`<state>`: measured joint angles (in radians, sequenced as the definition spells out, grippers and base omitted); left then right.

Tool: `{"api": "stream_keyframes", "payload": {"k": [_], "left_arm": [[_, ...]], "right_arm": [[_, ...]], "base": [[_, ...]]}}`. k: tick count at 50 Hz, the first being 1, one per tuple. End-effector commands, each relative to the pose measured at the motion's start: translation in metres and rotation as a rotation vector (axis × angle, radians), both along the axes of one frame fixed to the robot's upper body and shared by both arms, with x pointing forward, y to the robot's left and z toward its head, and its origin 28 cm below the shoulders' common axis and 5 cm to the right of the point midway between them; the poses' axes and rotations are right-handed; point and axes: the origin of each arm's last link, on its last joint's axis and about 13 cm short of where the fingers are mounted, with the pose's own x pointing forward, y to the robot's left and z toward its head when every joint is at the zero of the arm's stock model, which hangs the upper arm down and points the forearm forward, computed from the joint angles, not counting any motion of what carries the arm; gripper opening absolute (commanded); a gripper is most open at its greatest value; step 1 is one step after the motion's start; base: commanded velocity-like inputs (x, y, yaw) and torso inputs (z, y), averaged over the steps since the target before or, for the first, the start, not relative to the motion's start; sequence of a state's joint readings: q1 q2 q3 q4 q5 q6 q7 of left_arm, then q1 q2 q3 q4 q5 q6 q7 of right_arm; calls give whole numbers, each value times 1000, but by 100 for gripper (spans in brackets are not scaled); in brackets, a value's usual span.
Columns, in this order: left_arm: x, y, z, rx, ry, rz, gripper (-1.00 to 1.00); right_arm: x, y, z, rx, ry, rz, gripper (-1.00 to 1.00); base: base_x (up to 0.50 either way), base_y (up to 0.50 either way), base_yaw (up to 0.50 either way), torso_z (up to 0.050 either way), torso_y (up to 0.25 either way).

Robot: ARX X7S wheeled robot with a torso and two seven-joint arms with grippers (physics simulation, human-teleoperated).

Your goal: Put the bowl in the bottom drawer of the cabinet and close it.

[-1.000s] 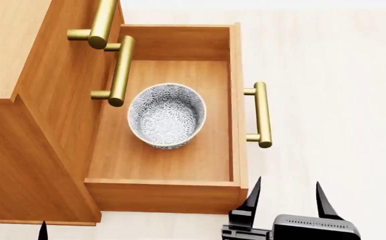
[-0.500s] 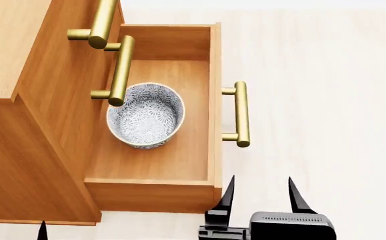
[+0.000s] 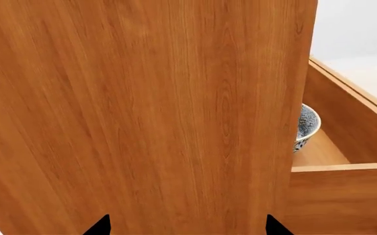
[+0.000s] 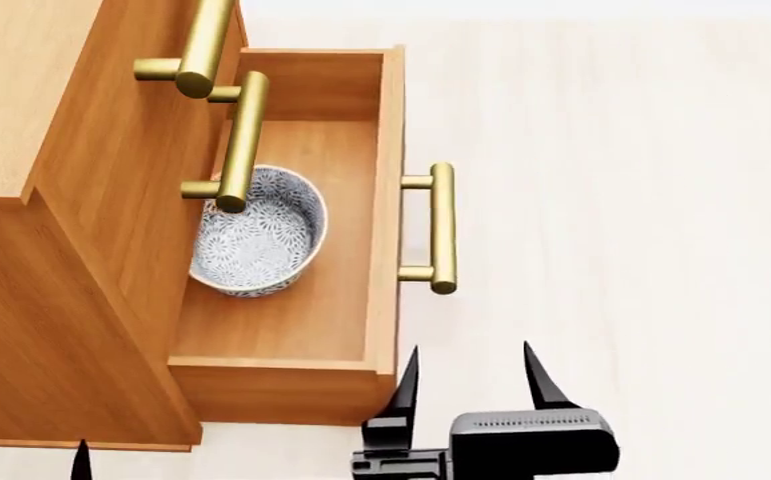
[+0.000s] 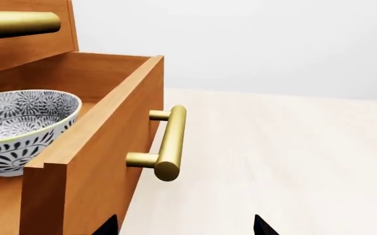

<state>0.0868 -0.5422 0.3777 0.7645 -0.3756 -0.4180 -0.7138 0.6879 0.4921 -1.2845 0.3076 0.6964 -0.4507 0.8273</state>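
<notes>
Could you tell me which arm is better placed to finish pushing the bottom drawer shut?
Probably the right: the right gripper sits open just outside the bottom drawer front, while the left gripper faces the cabinet side.

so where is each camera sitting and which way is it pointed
Head view: from above, looking down on the cabinet, the part-open bottom drawer and the bowl; the right claw and one left claw tip show.
Left wrist view: close against the cabinet's side, both left claw tips showing.
Right wrist view: low, outside the drawer front, facing its handle; right claw tips show.
All three show the bowl.
</notes>
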Motion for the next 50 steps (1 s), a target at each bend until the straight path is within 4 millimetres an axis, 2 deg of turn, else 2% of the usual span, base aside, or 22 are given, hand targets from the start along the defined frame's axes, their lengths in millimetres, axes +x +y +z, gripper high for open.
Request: {"api": "stream_keyframes", "payload": {"k": [1,10,28,50], "left_arm": [[2,0,3,-31,-21,-17,100],[2,0,3,-31,-20,-18,100],[2,0,2,-37,-16,-13,100],[2,1,2,-37,-18,-12,100]], "right_arm": [[8,15,9,-5,-40,94,100],[8,23,6,-12,-35,125,100],[18,38,19,-58,-54,202,100],[24,54,17,-73,-48,264,100]], "base": [[0,0,0,0,0],[0,0,0,0,1],[0,0,0,1,1],[0,0,0,0,0]]}}
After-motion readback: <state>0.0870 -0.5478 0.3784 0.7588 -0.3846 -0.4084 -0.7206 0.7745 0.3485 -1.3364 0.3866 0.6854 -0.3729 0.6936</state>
